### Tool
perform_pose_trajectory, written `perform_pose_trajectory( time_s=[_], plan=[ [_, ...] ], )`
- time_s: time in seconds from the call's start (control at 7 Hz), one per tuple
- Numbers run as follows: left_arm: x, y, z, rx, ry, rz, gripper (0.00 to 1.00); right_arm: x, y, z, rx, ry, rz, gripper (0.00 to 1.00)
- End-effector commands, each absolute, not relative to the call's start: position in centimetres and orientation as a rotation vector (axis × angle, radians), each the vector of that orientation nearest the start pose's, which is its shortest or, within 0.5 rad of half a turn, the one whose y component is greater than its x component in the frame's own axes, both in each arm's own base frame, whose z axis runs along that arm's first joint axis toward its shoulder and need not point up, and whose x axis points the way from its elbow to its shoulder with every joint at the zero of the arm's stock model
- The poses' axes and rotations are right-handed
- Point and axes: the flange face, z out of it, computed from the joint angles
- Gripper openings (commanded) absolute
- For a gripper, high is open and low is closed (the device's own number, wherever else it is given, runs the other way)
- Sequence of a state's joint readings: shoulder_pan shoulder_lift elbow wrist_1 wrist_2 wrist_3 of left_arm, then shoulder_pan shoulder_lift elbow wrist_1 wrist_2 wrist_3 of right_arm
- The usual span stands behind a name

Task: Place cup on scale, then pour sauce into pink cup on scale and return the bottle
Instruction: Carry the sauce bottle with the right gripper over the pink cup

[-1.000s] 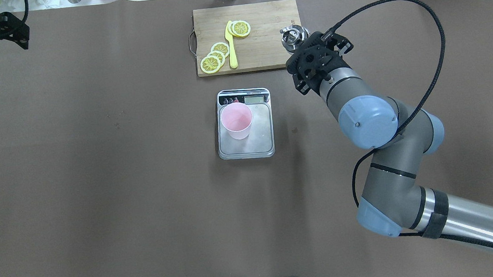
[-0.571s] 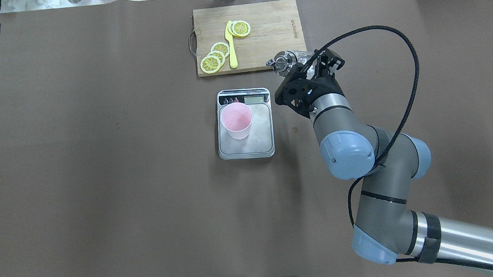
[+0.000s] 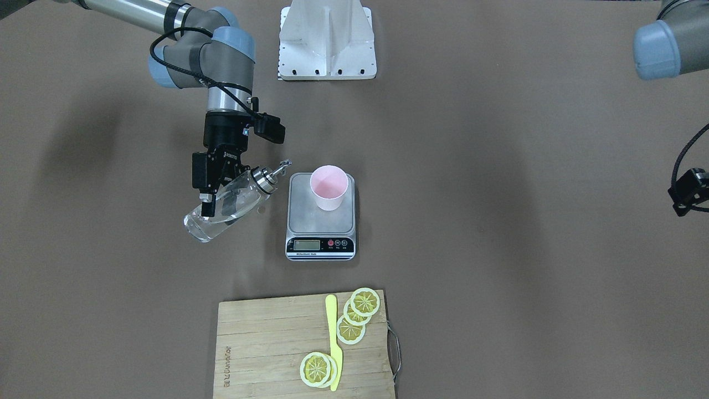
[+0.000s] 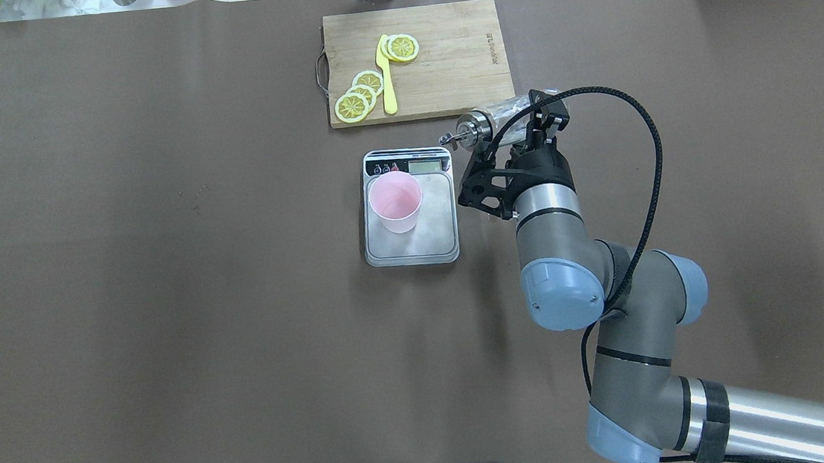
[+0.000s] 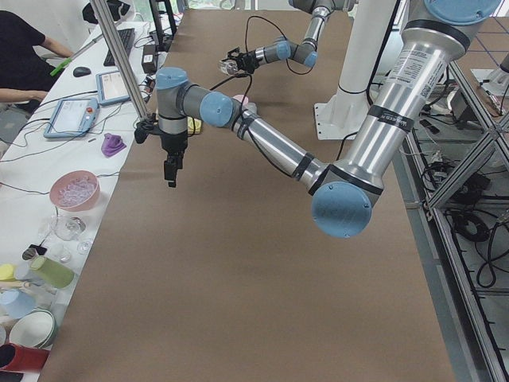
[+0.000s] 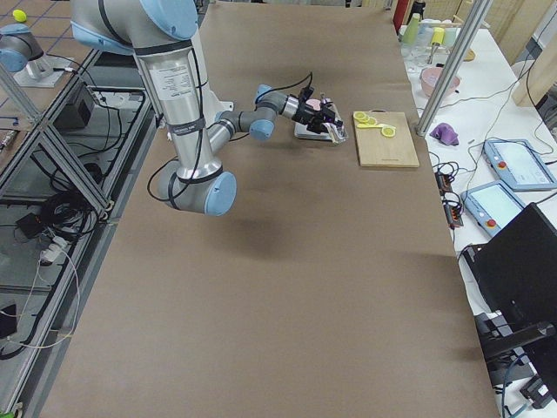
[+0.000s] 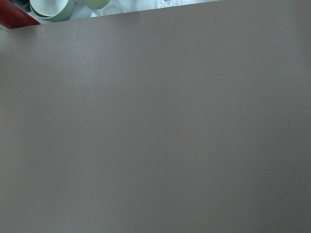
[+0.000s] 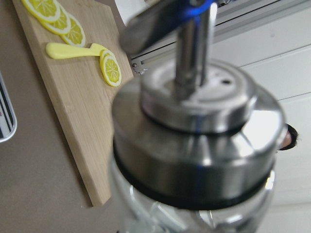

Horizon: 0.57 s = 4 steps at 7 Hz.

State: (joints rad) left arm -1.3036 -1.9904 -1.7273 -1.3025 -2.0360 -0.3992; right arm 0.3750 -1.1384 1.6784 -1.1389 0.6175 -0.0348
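Note:
The pale pink cup (image 4: 395,201) (image 3: 329,188) stands upright on the silver scale (image 4: 436,235) (image 3: 310,221), on the half of the plate farther from the right arm. My right gripper (image 4: 530,118) (image 3: 216,202) is shut on the clear glass bottle (image 4: 502,114) (image 3: 228,206). The bottle hangs tilted just beside the scale, its silver pourer cap (image 8: 194,126) pointing toward the scale's display end. Clear sauce (image 3: 207,224) pools in the low end of the bottle. My left gripper (image 5: 171,169) hangs far off at the table's left end; I cannot tell its state.
A wooden cutting board (image 4: 450,71) (image 3: 260,343) with lemon slices (image 4: 359,94) and a yellow knife (image 4: 387,84) lies beyond the scale. The robot's base plate (image 3: 327,39) sits at the near edge. Bowls and cups (image 5: 48,270) stand beyond the table's far edge.
The right arm carried the bottle from the cutting board's corner toward the scale and tipped it over toward the scale. The left arm drew farther out of the overhead view.

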Motion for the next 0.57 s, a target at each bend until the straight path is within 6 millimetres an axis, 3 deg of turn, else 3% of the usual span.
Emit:
perform_pose_trajectory(
  time_s=[0.0, 0.43],
  plan=[
    [7.1, -62.3, 41.0, 0.119, 0.521, -0.058, 0.98, -51.1, -42.1, 30.2, 1.229, 0.347, -0.632, 0.00],
    [6.7, -62.3, 42.2, 0.102, 0.512, -0.069, 0.98, -53.4, -42.0, 27.8, 1.222, 0.390, -0.649, 0.00]
  ],
)
